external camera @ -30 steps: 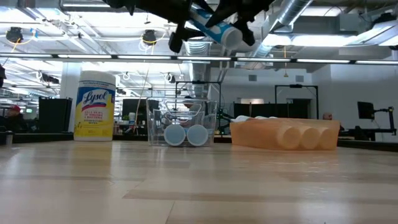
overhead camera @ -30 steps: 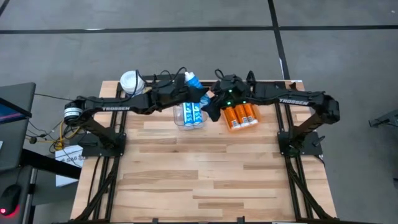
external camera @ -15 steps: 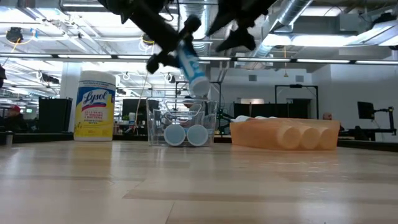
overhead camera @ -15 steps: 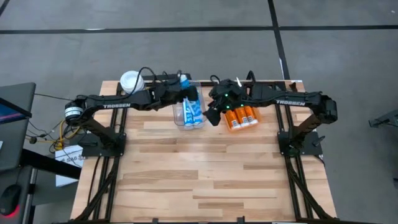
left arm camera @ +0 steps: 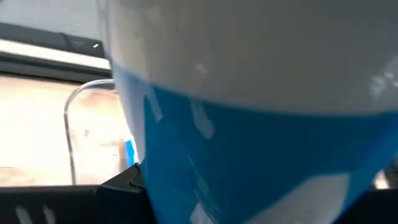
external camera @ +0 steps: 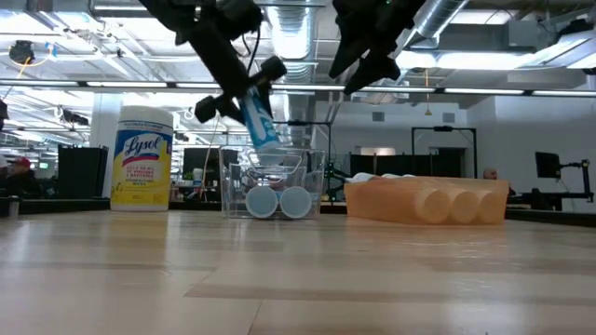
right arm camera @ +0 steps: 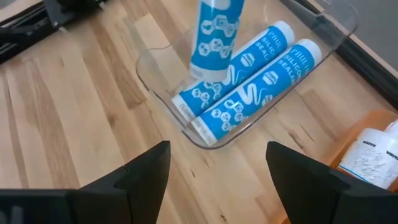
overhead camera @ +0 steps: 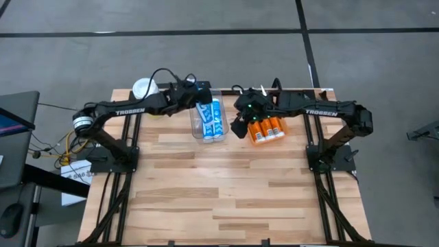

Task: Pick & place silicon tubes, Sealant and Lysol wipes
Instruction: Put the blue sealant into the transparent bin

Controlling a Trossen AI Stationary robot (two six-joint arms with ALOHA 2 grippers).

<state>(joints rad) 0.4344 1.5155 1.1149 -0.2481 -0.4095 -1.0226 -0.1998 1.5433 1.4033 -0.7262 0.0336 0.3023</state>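
Note:
A clear bin (overhead camera: pixel 208 123) at the table's far middle holds two blue-and-white sealant tubes (right arm camera: pixel 249 74) lying side by side. A third such tube (external camera: pixel 257 119) slants steeply over the bin, and my left gripper (external camera: pixel 240 91) is shut on it. My right gripper (right arm camera: pixel 217 180) hangs open and empty above the gap between the bin and an orange tray (overhead camera: pixel 255 139). The Lysol wipes (external camera: pixel 142 158), a white-lidded canister with a yellow label, stand upright on their base at the far left corner (overhead camera: pixel 144 88). My left gripper pinches the tube's upper part (external camera: pixel 248 97) between its two fingers, which lie across the tube and slant down from the table's left. The tube hangs tilted below them, its lower end (right arm camera: pixel 200 70) inside the bin's rim over the lying tubes. I cannot tell whether it touches them.
The orange tray holds three orange tubes (overhead camera: pixel 266 128) lying side by side, right of the bin. Cables run along the far edge behind the bin. Bare wooden table top (overhead camera: pixel 226 192) spreads toward the near edge.
My right gripper has opened, let go of the tube's white end and drawn back toward the orange tray. My left gripper has gone down toward the bin and tipped. The tube has swung from nearly level to steeply slanted, and its white end now dips into the bin.

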